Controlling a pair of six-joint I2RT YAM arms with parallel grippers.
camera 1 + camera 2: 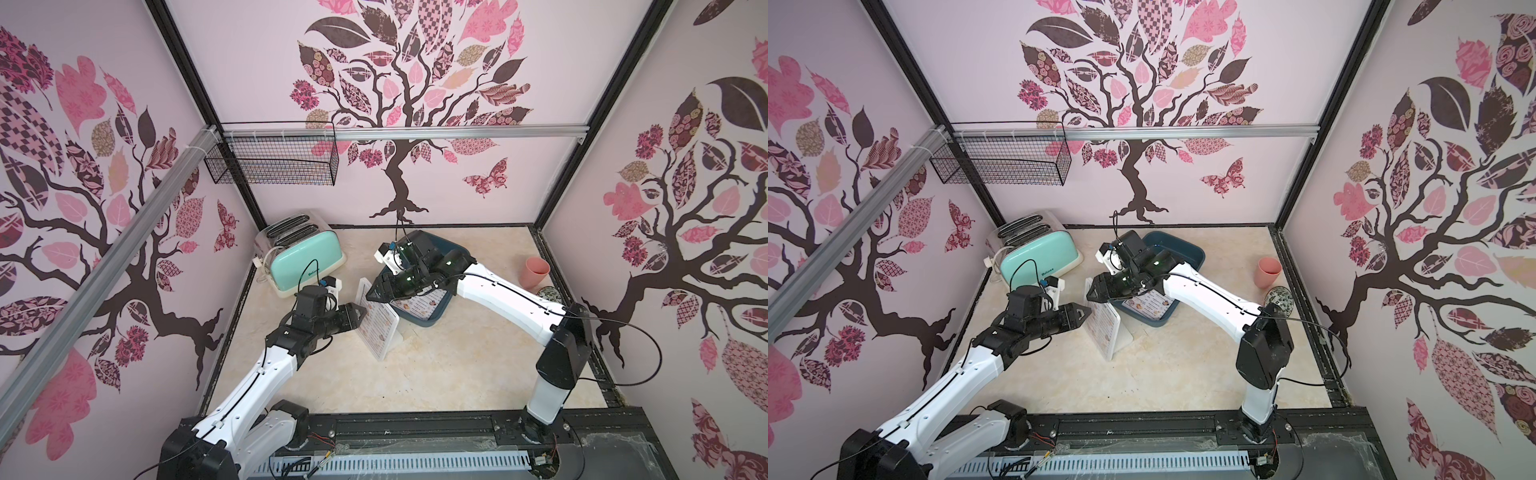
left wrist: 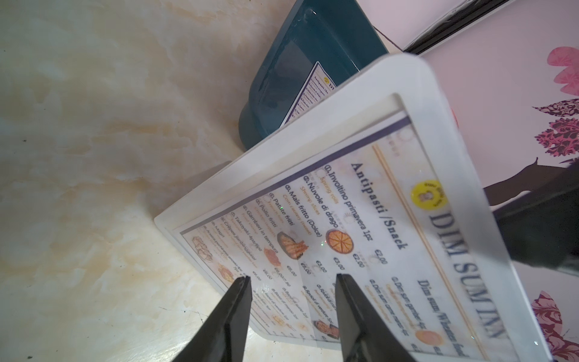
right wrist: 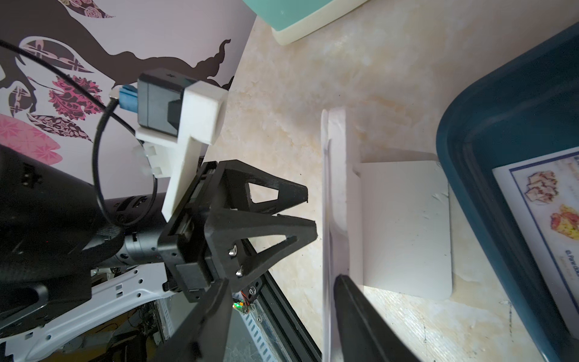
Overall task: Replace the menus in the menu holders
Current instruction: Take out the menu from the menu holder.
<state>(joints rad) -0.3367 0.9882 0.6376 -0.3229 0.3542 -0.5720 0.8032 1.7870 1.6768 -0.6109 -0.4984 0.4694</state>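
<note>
Since the holder (image 2: 282,149) might tip if tugged, the left gripper (image 2: 293,279) hovers just before its face, fingers spread and empty, probably to steady it. The holder stands on the table with one menu (image 2: 344,235) inside. The right gripper (image 3: 283,279) straddles its top edge, jaws parted, seemingly to draw that sheet out. Beyond, the other menu (image 3: 548,235) lies in the tub (image 3: 470,156).
</note>
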